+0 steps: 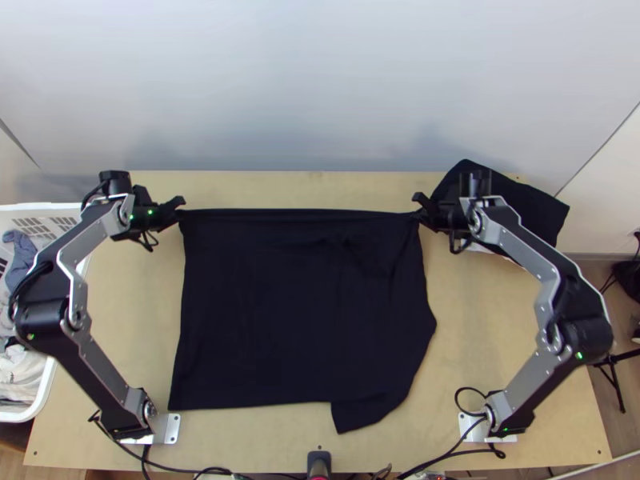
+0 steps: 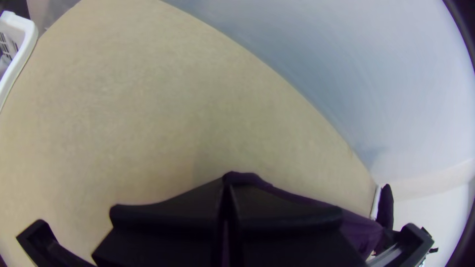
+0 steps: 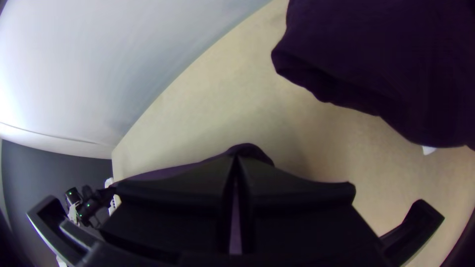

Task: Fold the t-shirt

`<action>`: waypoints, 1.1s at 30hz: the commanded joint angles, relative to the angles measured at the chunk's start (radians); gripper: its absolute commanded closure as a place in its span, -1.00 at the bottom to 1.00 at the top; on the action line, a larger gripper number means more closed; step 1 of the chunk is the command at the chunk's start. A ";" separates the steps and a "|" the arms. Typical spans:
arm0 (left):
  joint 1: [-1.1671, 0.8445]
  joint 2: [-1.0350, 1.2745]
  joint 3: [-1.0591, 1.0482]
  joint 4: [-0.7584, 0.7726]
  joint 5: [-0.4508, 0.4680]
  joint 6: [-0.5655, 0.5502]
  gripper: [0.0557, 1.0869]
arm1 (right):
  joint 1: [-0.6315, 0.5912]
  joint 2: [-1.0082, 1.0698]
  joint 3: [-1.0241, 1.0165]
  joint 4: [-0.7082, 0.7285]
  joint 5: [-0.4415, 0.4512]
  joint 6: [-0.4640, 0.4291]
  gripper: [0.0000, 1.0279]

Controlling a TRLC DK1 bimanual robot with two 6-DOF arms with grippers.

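Presently we have the dark t-shirt spread mid-desk, a flap jutting at five o'clock. Our left hand pinches its corner near ten o'clock, our right hand the one near two, pulling the far edge straight. We judge this the setup for a fold; next, both must carry that edge evenly toward six. Dark cloth beside our right hand could snag; a laundry basket sits around nine.

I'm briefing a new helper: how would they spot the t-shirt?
On the light wooden table, look at the middle. The t-shirt is the black cloth spread there, the left end effector and right end effector holding its far edge; the dark cloth at the far right corner lies unheld.
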 commanded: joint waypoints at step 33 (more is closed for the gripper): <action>-0.035 0.227 0.608 -0.924 -0.052 0.062 0.93 | 0.030 0.287 0.632 -0.954 0.048 -0.058 0.95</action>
